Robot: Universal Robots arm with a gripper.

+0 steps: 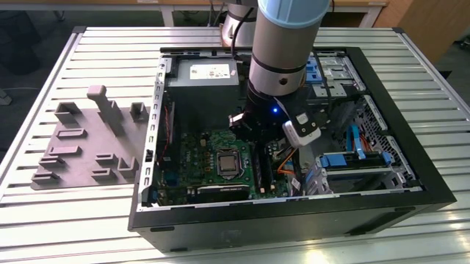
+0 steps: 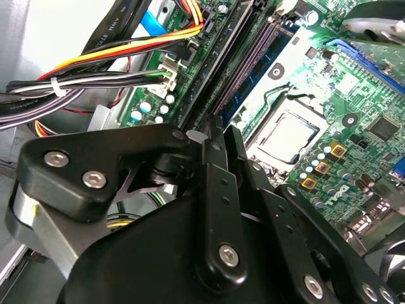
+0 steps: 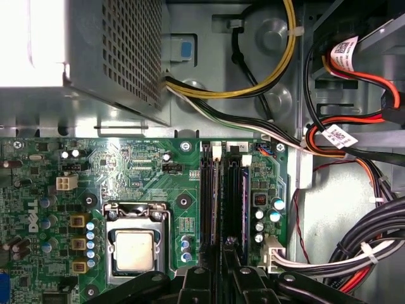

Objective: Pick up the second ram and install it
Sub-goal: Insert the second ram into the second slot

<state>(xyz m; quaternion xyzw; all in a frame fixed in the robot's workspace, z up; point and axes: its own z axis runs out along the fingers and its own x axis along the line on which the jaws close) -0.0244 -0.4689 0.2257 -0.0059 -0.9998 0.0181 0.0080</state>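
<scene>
First wrist view: the gripper [image 3: 223, 278] has its fingers nearly together, pinching the second ram [image 3: 221, 209] edge-down over a slot near the motherboard's [image 3: 145, 171] edge, lined up for seating.

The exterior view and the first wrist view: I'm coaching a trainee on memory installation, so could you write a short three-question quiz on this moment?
1. Short answer: in the exterior view, on which side of the computer case does the grey holder tray lie?
2. True or false: the gripper hangs over that tray.
3. Multiple choice: in the first wrist view, the gripper is lined up with
A. the processor socket
B. the long black memory slots
C. the power supply box

Key: 1 the exterior view's left; 2 false, the arm reaches down inside the case over the green board; 3 B.
</scene>
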